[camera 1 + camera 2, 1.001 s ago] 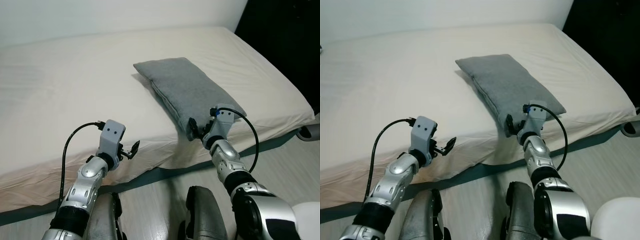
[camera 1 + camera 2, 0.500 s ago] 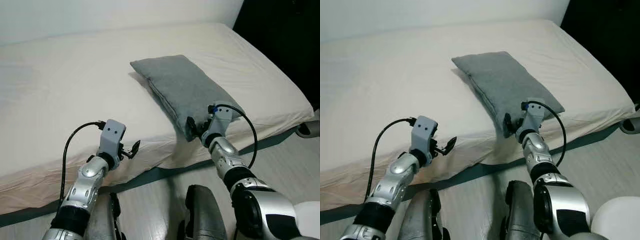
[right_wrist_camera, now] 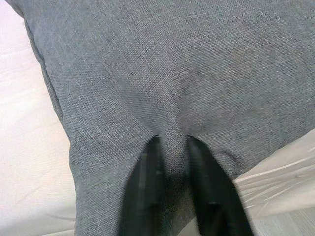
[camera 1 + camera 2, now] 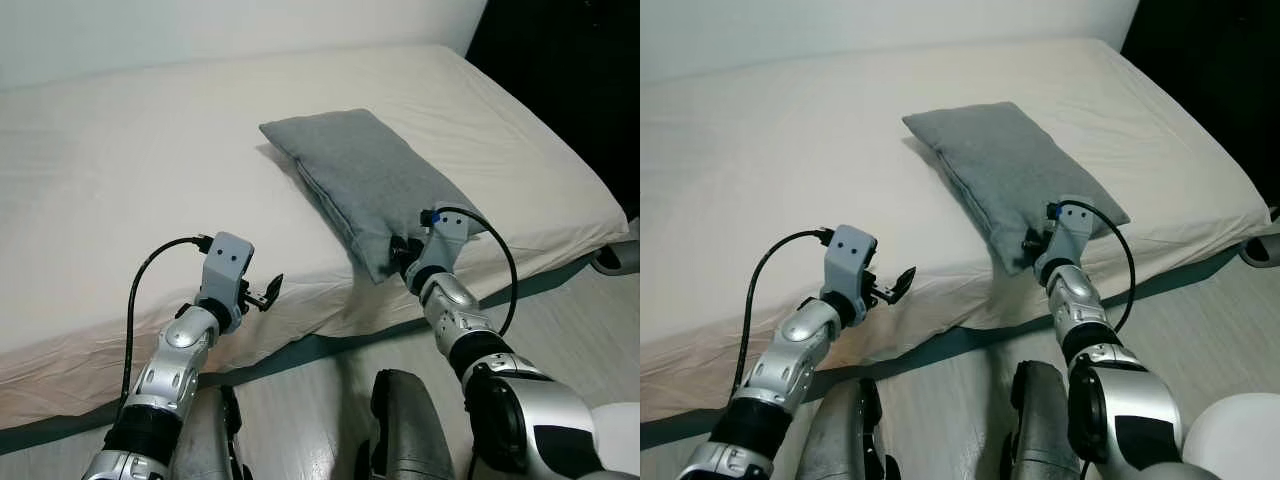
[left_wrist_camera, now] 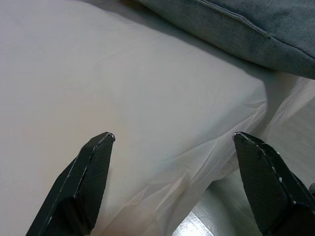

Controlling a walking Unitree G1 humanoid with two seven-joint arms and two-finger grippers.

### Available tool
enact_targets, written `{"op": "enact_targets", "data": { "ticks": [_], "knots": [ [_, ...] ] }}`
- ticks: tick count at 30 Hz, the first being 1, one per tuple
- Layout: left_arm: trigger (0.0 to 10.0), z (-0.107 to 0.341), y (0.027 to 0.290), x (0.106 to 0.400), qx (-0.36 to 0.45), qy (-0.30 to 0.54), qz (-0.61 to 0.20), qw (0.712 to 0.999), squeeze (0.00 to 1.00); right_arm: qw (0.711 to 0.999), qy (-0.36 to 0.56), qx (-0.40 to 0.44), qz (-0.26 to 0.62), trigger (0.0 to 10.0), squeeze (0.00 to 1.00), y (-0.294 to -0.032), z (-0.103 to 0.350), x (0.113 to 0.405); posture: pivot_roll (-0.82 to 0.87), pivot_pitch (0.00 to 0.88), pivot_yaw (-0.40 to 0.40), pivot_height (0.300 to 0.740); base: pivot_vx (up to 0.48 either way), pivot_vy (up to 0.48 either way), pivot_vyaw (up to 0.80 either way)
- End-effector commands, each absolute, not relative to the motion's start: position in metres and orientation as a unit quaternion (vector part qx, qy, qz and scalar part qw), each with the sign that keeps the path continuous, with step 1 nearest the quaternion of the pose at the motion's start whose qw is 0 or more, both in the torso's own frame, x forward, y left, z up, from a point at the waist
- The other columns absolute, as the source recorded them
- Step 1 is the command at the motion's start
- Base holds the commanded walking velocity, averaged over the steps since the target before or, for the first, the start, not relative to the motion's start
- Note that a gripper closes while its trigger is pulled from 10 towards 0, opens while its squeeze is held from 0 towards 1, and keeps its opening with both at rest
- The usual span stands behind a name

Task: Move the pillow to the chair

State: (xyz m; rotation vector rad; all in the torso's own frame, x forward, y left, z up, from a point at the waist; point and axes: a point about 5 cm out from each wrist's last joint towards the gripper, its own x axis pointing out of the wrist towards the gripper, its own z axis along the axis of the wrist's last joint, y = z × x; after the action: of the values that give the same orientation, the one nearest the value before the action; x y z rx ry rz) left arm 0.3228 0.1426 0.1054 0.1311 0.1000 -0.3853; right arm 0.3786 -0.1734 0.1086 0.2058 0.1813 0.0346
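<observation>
Right wrist view, right tool (image 3: 171, 142) pinching woven pillow (image 3: 147, 64)

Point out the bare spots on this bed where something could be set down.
The cream sheeted bed is bare from the grey fabric pillow across to the robot's left, and behind it to the wall. Crowded: the near right corner, where the right gripper pinches the pillow. The left gripper hovers open over the near edge.
</observation>
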Motion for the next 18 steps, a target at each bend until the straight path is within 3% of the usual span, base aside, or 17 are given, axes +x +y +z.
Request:
{"op": "enact_targets", "data": {
  "ticks": [1,13,18],
  "knots": [
    [10.0,0.098,0.140,0.320,0.062,0.065,-0.193,0.977,0.00,0.988,0.111,0.107,0.011,0.0,0.00,-0.176,0.101,0.376,0.09,0.226,-0.036,0.560,0.000,0.000,0.00],
    [10.0,0.100,0.141,0.321,0.064,0.061,-0.194,0.977,0.00,0.988,0.061,0.137,0.026,0.0,0.00,-0.169,0.125,0.386,0.09,0.210,-0.033,0.560,0.000,0.000,0.00],
    [10.0,0.103,0.150,0.324,0.068,0.056,-0.176,0.980,0.00,0.981,-0.014,0.168,0.091,0.0,0.00,-0.134,0.168,0.402,0.09,0.202,-0.034,0.560,0.000,0.000,0.00]
  ]
}}
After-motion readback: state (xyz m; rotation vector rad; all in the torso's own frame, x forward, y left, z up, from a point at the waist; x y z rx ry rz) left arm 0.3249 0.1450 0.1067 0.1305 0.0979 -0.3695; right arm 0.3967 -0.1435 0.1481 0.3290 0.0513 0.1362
